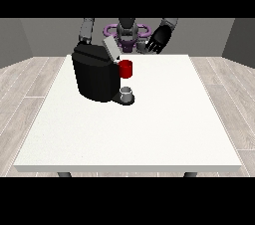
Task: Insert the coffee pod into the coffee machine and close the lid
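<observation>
1. A grey cup is sitting on the black coffee machine [95, 74]'s base at the near right, below a red thing at the machine [126, 68].
2. The grey lid [110, 48] is standing tilted open.
3. The hand at the view's right [158, 40] is hovering at the white table [149, 129]'s far edge, fingers relaxed, holding nothing.

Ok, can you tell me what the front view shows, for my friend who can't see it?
A bulky black coffee machine sits on a large white table, its grey lid tilted open, a red thing at the machine and a small grey thing below it. The black hand at the view's right hangs raised with relaxed fingers.
</observation>
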{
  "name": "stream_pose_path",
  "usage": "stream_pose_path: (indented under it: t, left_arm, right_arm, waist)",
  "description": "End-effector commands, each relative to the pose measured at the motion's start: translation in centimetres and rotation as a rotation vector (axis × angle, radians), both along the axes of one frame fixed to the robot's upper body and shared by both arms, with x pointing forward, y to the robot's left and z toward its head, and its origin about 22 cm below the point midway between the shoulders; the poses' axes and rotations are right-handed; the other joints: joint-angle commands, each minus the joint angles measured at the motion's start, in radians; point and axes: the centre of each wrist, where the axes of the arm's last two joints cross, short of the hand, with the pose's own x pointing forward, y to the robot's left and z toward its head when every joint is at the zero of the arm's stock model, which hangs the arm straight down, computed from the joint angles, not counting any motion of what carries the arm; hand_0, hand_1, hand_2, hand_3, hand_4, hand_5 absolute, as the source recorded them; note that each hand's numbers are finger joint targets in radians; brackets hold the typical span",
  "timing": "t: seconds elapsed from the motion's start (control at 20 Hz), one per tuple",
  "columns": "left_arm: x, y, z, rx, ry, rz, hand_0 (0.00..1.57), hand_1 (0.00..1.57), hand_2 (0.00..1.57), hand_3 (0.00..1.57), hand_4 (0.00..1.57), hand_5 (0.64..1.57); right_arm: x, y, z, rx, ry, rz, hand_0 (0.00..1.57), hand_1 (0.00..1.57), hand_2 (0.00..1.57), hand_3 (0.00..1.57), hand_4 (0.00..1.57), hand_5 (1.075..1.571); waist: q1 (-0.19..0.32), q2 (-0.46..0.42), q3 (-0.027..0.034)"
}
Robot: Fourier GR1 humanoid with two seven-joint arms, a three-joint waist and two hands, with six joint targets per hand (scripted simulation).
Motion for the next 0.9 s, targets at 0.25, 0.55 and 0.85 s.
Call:
stream_pose_path:
  t: [0.25,0.55,0.85]
  left_arm:
    - [2.6,1.6,7.7,-0.110,-0.109,0.056,1.38,1.38,1.40,1.38,0.52,1.571]
    - [3.5,0.9,10.7,-0.135,-0.087,0.093,1.20,1.20,1.24,1.26,0.49,1.571]
    - [3.7,6.8,15.0,-0.081,-0.190,0.192,1.20,1.20,1.27,1.26,0.49,1.571]
  right_arm:
    - [1.9,2.7,3.1,0.011,-0.115,0.092,0.00,0.00,0.00,0.00,0.00,1.571]
    - [2.1,4.3,4.4,0.039,-0.153,0.135,0.00,0.00,0.00,0.00,0.00,1.571]
    - [2.7,5.9,8.9,0.050,-0.251,0.165,0.00,0.00,0.00,0.00,0.00,1.571]
  waist:
    - [-0.098,0.083,-0.0004]
    - [-0.135,0.076,-0.0003]
    - [-0.241,0.160,-0.0008]
